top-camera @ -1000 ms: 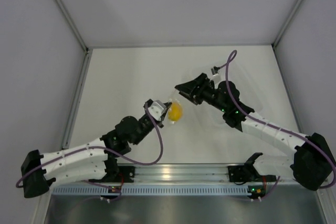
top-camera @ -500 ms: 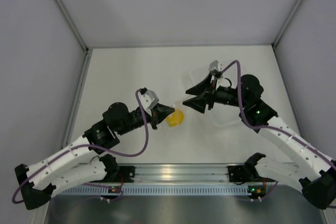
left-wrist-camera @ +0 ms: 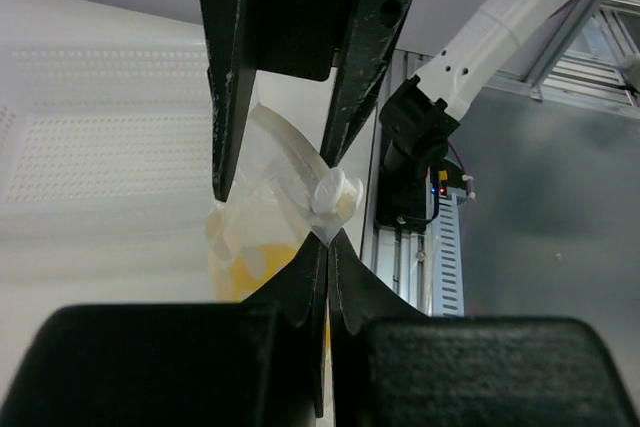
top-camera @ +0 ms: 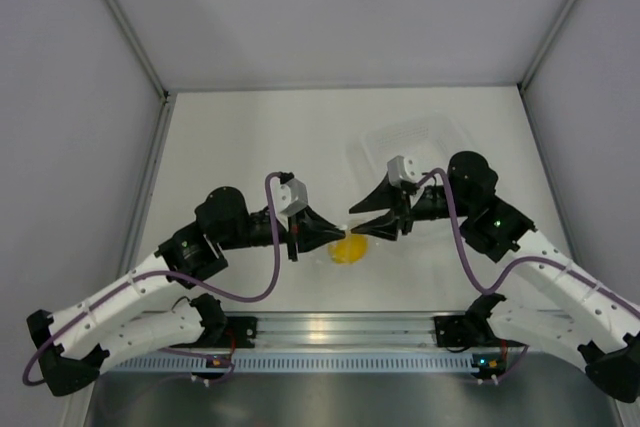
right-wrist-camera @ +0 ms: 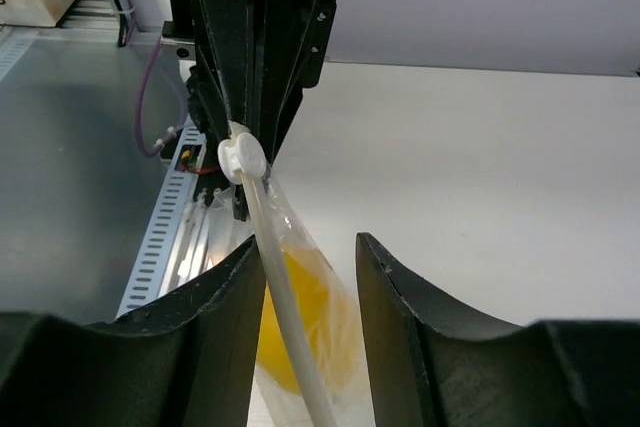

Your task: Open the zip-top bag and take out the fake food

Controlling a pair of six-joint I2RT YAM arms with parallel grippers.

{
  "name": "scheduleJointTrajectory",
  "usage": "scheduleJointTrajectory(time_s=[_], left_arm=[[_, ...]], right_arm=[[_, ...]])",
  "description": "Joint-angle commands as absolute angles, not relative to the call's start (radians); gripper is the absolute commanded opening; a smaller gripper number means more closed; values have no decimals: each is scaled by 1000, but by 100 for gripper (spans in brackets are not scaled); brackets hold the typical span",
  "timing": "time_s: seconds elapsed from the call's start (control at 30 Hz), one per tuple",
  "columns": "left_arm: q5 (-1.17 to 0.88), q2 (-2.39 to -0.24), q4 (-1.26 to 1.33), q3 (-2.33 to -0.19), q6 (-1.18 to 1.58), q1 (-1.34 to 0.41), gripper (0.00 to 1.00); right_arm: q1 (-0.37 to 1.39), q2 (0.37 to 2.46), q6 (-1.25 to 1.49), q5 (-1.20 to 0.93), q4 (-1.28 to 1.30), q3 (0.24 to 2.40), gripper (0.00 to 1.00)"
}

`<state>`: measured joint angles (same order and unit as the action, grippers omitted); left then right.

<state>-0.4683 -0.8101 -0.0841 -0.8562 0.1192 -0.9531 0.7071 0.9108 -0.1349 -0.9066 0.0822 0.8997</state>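
Observation:
The zip-top bag (top-camera: 346, 237) hangs between my two grippers, with the yellow fake food (top-camera: 351, 251) inside it. My left gripper (top-camera: 335, 231) is shut on the bag's end by the white slider (left-wrist-camera: 335, 193); in the left wrist view (left-wrist-camera: 328, 239) the jaws are pressed together on the plastic. My right gripper (top-camera: 356, 217) is open. In the right wrist view (right-wrist-camera: 310, 247) its fingers (right-wrist-camera: 225, 297) straddle the bag's white zip strip (right-wrist-camera: 285, 307), which lies against the left finger. The yellow food (right-wrist-camera: 300, 322) shows through the plastic below the strip.
A larger rigid clear tray (top-camera: 410, 137) lies on the white table behind my right arm. The aluminium rail (top-camera: 330, 332) with the arm bases runs along the near edge. Grey walls close in the left, right and back.
Both grippers have moved toward the near edge and closer together, the bag and yellow food going with the left one. My right arm still covers the near part of the tray, with more of the far part now showing.

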Motion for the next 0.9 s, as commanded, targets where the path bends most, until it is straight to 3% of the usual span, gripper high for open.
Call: scheduleJointTrajectory(time_s=[0.0,0.07,0.1,0.13,0.23,0.27,0.33,0.43,0.53,0.6,0.63,0.67,0.83,0.87], left_arm=[[-575,-813,-32,-899,138,-950,0],[-565,-813,-32,-902,138,-950,0],[-557,-811,-34,-902,134,-950,0],[-539,-808,-37,-902,127,-950,0],[-439,-792,-84,-913,92,-950,2],[-427,-784,-93,-914,72,-950,16],[-391,-770,-92,-911,63,-950,23],[-368,-778,-81,-910,49,-950,43],[-356,-788,-69,-908,45,-950,45],[-353,-795,-64,-907,41,-950,37],[-347,-796,-61,-907,40,-950,25],[-347,-793,-61,-905,40,-948,19],[-350,-775,-55,-899,41,-950,13],[-348,-772,-52,-899,44,-950,3]], right_arm=[[736,925,-163,-925,34,927,41],[747,930,-153,-928,11,928,28],[750,931,-149,-930,9,933,9],[753,930,-144,-928,9,936,2],[756,923,-114,-887,9,936,0],[756,925,-106,-888,12,940,0],[759,928,-81,-894,9,940,0],[765,925,-51,-871,12,940,0],[767,919,-48,-842,32,946,0],[767,917,-49,-833,40,953,0],[767,917,-48,-830,41,953,0],[767,917,-48,-825,44,954,0],[769,917,-43,-814,46,954,0],[769,919,-43,-819,48,956,0]])
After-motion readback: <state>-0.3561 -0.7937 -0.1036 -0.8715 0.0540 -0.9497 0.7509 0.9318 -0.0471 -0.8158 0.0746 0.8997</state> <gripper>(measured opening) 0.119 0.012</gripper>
